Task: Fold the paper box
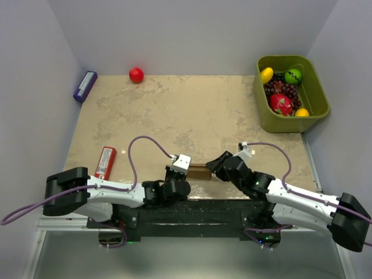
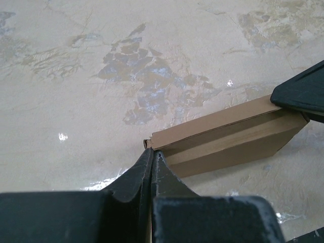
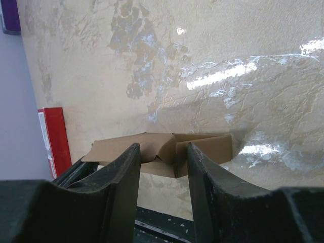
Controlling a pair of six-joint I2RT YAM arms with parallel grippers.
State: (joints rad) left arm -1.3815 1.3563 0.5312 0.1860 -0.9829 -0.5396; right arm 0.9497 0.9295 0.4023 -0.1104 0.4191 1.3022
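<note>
Left wrist view: the left gripper (image 2: 152,153) has its fingers pinched tight on one end corner of the paper box (image 2: 228,134), with a thin edge of card caught between them. The right gripper (image 3: 163,148) stands half wide, its fingers astride the box's other end. The box lies partly folded on the table (image 1: 192,110) between both arms, near the front edge, with a red packet (image 1: 106,162) well to its left

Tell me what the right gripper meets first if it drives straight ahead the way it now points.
The small brown cardboard paper box: its open flapped end lies just ahead of the right gripper, between its spread fingers. How close is hard to judge.
</note>
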